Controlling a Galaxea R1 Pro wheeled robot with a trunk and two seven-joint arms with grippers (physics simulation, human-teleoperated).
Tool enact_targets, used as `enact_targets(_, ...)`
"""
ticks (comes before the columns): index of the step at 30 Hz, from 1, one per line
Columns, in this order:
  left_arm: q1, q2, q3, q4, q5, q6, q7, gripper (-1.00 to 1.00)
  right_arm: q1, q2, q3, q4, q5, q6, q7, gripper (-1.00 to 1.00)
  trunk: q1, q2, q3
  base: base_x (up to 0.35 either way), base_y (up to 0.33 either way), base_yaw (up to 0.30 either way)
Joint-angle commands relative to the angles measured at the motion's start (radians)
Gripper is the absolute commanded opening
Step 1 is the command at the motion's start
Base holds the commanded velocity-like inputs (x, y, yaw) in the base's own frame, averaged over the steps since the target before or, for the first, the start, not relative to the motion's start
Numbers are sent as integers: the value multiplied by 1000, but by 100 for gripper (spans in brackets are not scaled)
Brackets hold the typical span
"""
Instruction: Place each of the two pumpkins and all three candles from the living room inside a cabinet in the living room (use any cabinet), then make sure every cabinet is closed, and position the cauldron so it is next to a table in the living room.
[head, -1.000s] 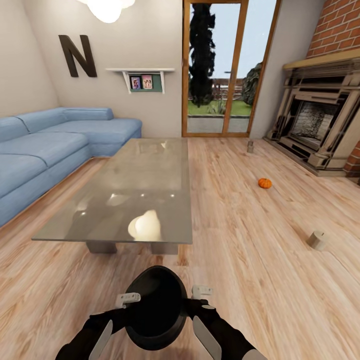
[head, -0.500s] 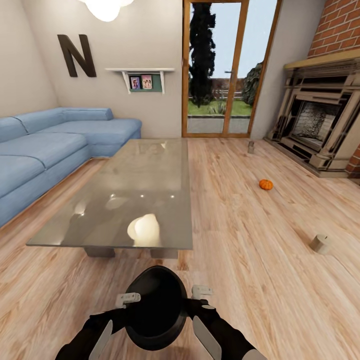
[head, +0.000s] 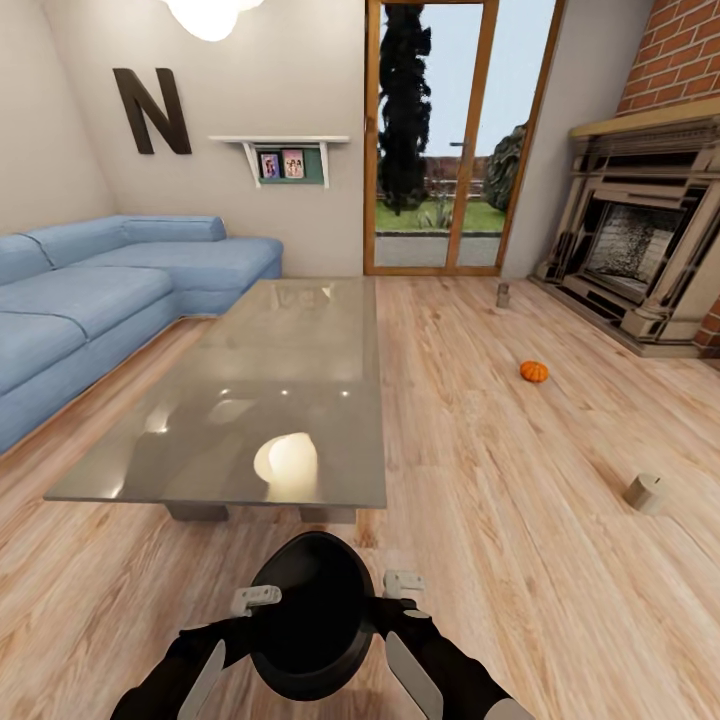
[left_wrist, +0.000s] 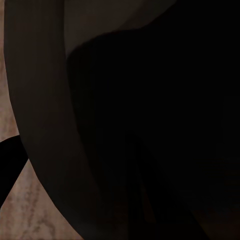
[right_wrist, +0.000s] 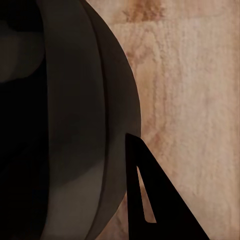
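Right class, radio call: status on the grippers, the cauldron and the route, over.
Both grippers, left and right, clamp the cauldron. Table just ahead. Pumpkin and a candle lie on the floor, right of the path.

Wood floor (head: 480, 520), orange pumpkin (head: 533, 371), two candles (head: 645, 493) (head: 503, 294), grey table (head: 280, 390), blue sofa (head: 90, 300)

This was a home's living room: a blue sectional sofa (head: 95, 290) ran along the wall, a low glossy grey tabletop (head: 270, 390) stood on the wooden plank floor (head: 500, 520), a brick fireplace (head: 640, 250) filled one side, and a glass door (head: 440, 140) looked out onto a garden. A big letter N (head: 152, 110) hung to the left of a small shelf (head: 283, 150) of photos.
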Motion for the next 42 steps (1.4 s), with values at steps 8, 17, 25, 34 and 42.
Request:
enact_targets(8,-1,2,-1,-4,14,5,4,-100,-1,0,2,0,-4,5,-10,-100,0,0,-1,1,0,0)
enact_targets(17,-1,2,0,-4,14,5,3,-100,-1,0,2,0,-4,5,-10,-100,0,0,-1,0,0,0)
enact_targets(25,-1,1,-1,-4,14,5,4,-100,-1,0,2,0,-5,5,-10,-100,2,-2,-24,0,0,0)
enact_targets(34,-1,1,-1,-3,14,5,4,-100,-1,0,2,0,-4,5,-10,-100,6,-4,-59,0,0,0)
enact_targets(42,-1,2,-1,-2,14,5,4,-100,-1,0,2,0,-4,5,-10,-100,10,-6,-90,0,0,0)
